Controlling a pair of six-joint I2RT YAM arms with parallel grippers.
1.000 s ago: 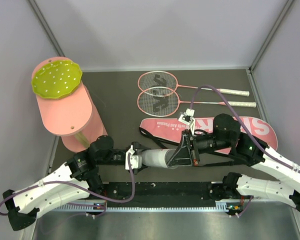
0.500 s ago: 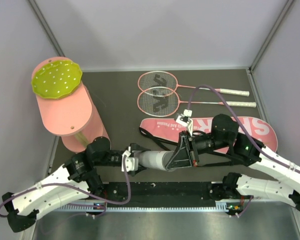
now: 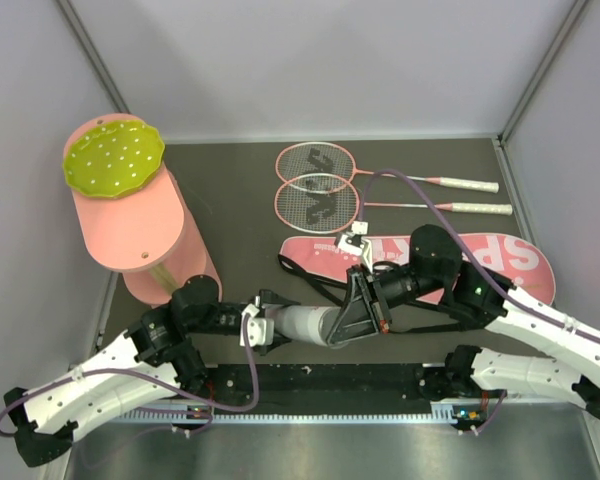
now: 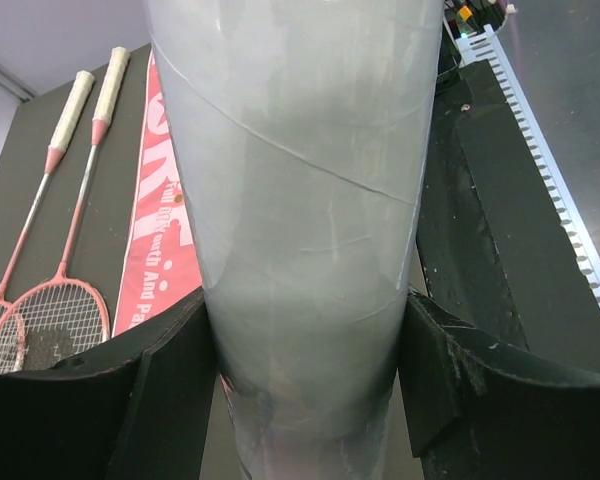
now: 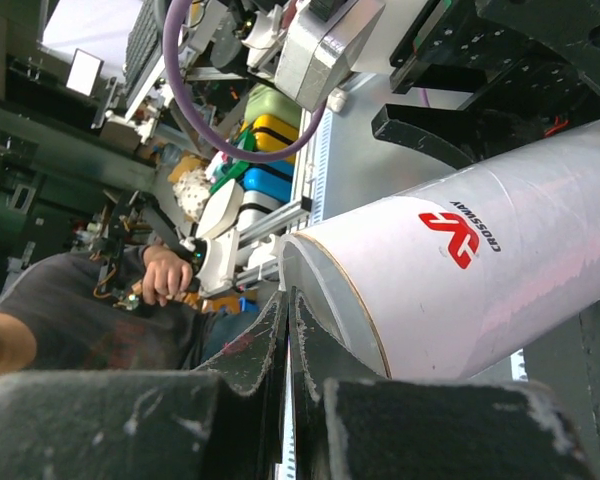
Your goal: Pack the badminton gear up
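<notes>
Clamps one end of the white cardboard tube [image 3: 302,323] in the left gripper [image 3: 252,329], level over the front of the dark table [image 3: 235,210], further left than a second ago. Meets the other end with the right gripper [image 5: 289,300], likewise shifted left, jaws pressed together at the open rim; cannot tell whether pinching the wall. Shows a spiral seam on plain wall through the left wrist camera, a red logo and "CROSSWAY" only through the right. Leaves the pink racket-shaped "SPORT" bag [image 3: 510,265] and, beyond, two pink-framed rackets with white handles [image 3: 318,203] flat, unmoved.
</notes>
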